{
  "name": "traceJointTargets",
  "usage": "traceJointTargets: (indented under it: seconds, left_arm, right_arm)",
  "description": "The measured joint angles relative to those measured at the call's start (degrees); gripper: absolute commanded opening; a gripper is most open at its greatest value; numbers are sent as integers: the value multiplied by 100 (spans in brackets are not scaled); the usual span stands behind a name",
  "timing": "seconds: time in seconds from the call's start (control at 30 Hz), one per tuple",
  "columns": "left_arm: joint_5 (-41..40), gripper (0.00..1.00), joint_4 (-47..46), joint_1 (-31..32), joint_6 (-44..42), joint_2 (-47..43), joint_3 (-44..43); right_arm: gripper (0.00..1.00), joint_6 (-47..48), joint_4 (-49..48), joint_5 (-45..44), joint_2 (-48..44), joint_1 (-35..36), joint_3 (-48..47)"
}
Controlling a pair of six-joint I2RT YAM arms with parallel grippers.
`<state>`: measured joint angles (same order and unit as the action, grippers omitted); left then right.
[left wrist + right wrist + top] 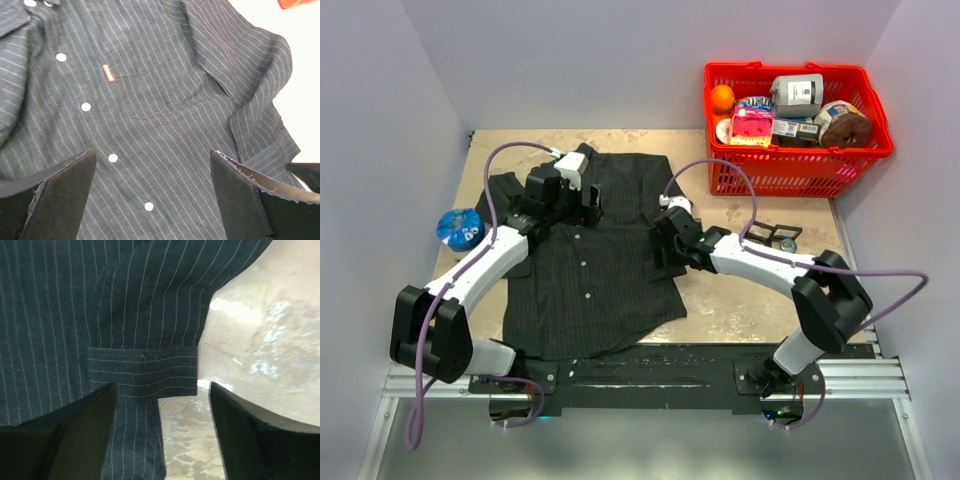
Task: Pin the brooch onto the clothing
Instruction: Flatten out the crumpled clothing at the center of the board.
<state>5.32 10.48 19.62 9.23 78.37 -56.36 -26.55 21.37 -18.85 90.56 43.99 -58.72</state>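
The shirt (590, 270) lies flat on the bench (760, 290), front side up, with its collar at the far end. Its buttons (86, 106) run in a row down the middle. A tiny red tag (108, 72) sits at the edge of the chest pocket (150, 95). We cannot find the brooch in any view, and no pin shows on the cloth.

Our left pincer (152, 155) hangs over the chest, near the buttons and the pocket. Its jaws are spread wide and pinch nothing. Our right pincer (162, 387) is low at the shirt's right edge, just over a stitched band (142, 370) that looks like a sleeve end. Its jaws are spread wide too, with nothing between them.

We think the pinning is not done yet. To do it well, we should first find the brooch. Then 1 pincer can press the cloth flat beside the pocket so it does not bunch up. The other can bring the brooch down slowly. The pin should go through the top layer only, on a smooth patch away from buttons and folds.

A red basket (790, 175) stands at the far right corner, well apart from the shirt. In it we see an orange (722, 97), a grey jug (797, 95), a pink packet (752, 125), a brown ring (845, 130) and more small packs. A blue round thing (460, 228) lies left of the shirt. A small dark thing (775, 237) lies by the right arm, too small to tell what it is.
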Motion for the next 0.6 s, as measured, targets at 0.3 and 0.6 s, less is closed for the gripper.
traceJointTargets:
  seconds: [0.3,0.6]
  left_arm:
    - [-114,99,15,-9,-37,-42,0]
    - [-107,99,55,-9,-87,-592,0]
  right_arm:
    - [0,376,-186,420,214,-555,142]
    - [0,852,761,-1539,-59,-603,-955]
